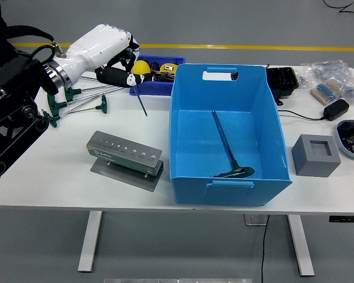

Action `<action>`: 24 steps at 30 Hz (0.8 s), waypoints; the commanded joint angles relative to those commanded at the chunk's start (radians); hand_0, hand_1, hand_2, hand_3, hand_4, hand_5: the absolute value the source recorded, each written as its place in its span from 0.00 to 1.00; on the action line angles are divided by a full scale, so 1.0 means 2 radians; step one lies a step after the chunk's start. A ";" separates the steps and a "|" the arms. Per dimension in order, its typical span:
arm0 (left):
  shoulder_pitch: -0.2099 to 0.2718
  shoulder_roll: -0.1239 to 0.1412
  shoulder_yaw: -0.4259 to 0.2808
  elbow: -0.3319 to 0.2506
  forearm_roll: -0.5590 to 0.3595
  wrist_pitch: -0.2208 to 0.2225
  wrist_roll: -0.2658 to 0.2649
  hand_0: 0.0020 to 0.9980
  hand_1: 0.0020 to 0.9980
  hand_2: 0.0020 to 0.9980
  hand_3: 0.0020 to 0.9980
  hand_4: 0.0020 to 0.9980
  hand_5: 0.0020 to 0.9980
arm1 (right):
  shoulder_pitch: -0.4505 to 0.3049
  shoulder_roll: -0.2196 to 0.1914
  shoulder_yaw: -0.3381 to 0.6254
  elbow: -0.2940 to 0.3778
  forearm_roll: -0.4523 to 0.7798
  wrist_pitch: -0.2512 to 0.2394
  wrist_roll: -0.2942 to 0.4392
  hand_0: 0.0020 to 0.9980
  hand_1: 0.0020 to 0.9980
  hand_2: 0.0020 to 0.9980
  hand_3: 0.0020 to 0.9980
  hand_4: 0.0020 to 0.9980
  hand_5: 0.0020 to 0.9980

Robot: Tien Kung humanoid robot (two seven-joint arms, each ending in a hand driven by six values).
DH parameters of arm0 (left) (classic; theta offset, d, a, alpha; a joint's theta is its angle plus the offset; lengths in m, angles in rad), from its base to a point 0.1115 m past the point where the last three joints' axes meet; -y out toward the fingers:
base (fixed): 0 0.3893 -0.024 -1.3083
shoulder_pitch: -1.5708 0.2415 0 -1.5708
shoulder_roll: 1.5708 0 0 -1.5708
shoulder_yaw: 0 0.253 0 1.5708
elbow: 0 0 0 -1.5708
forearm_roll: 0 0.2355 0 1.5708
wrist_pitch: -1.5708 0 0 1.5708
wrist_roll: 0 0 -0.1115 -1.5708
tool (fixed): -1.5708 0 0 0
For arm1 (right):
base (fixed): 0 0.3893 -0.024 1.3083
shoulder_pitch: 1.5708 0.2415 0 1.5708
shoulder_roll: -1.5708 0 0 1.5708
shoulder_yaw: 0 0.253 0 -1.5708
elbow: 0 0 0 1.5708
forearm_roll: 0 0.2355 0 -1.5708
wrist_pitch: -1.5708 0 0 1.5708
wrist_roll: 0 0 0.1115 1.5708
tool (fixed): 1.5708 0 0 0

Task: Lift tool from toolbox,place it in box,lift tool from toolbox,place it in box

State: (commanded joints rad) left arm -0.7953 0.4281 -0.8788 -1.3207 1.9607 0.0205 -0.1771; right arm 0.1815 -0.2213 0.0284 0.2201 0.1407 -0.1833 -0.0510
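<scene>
My left hand point(115, 59) is white with black fingers and is shut on the dark handle of a T-handle tool point(140, 98). The thin shaft hangs down and to the right, well above the table, left of the blue box point(227, 135). The grey tool holder point(124, 152) with a row of holes stands on its metal plate at the table's front left. One long T-handle tool point(229, 147) lies inside the blue box. My right hand is not in view.
Several green T-handle tools point(76, 103) lie on the table behind the holder. A small blue bin point(156, 75) with a yellow ball stands at the back. A grey block point(316, 155), a black adapter point(335, 109) and bagged parts point(327, 79) are on the right.
</scene>
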 joint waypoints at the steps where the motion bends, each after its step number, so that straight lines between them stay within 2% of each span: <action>1: -0.001 -0.004 0.003 -0.006 -0.001 0.001 0.001 0.13 0.00 0.00 0.04 0.74 0.52 | 0.000 0.000 0.000 0.000 0.000 0.000 0.000 0.73 0.70 0.75 0.59 0.83 0.72; 5: -0.006 -0.025 0.033 -0.029 0.000 0.012 0.003 0.13 0.00 0.00 0.04 0.74 0.52 | 0.001 0.000 0.000 0.000 0.000 0.000 0.000 0.73 0.70 0.75 0.59 0.83 0.72; 9: -0.009 -0.043 0.072 -0.033 -0.001 0.023 -0.005 0.13 0.00 0.00 0.04 0.74 0.52 | 0.003 0.000 -0.001 0.000 0.000 0.000 0.000 0.73 0.70 0.75 0.59 0.83 0.72; 10: -0.010 -0.049 0.085 -0.031 -0.007 0.026 -0.011 0.24 0.14 0.17 0.29 0.76 0.46 | 0.003 -0.001 0.000 0.000 -0.001 0.000 0.000 0.73 0.70 0.75 0.59 0.83 0.72; 15: -0.014 -0.061 0.125 -0.018 -0.030 0.033 -0.036 0.24 0.14 0.17 0.29 0.76 0.46 | 0.005 -0.001 0.000 0.000 -0.003 0.000 -0.001 0.73 0.70 0.75 0.59 0.83 0.72; 16: -0.013 -0.061 0.127 -0.018 -0.033 0.037 -0.041 0.38 0.49 0.57 0.66 0.84 0.47 | 0.005 -0.001 0.000 0.000 -0.003 0.000 -0.001 0.73 0.70 0.75 0.59 0.83 0.72; 21: -0.007 -0.059 0.131 -0.020 -0.049 0.055 -0.060 0.38 0.49 0.57 0.66 0.84 0.47 | 0.004 -0.002 -0.002 0.000 0.002 0.000 0.001 0.73 0.70 0.75 0.59 0.83 0.72; 22: -0.007 -0.059 0.130 -0.019 -0.050 0.056 -0.060 0.43 0.55 0.67 0.72 0.82 0.45 | 0.004 -0.002 -0.002 0.000 0.001 0.000 0.001 0.73 0.70 0.75 0.59 0.83 0.72; 24: -0.006 -0.058 0.128 -0.017 -0.051 0.057 -0.061 0.43 0.55 0.67 0.72 0.82 0.45 | 0.005 -0.002 0.000 0.000 -0.002 0.000 0.000 0.73 0.70 0.75 0.59 0.83 0.72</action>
State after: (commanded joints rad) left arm -0.8081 0.3119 -0.6235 -1.3544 1.8584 0.1338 -0.2987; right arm 0.1911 -0.2249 0.0275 0.2205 0.1361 -0.1831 -0.0506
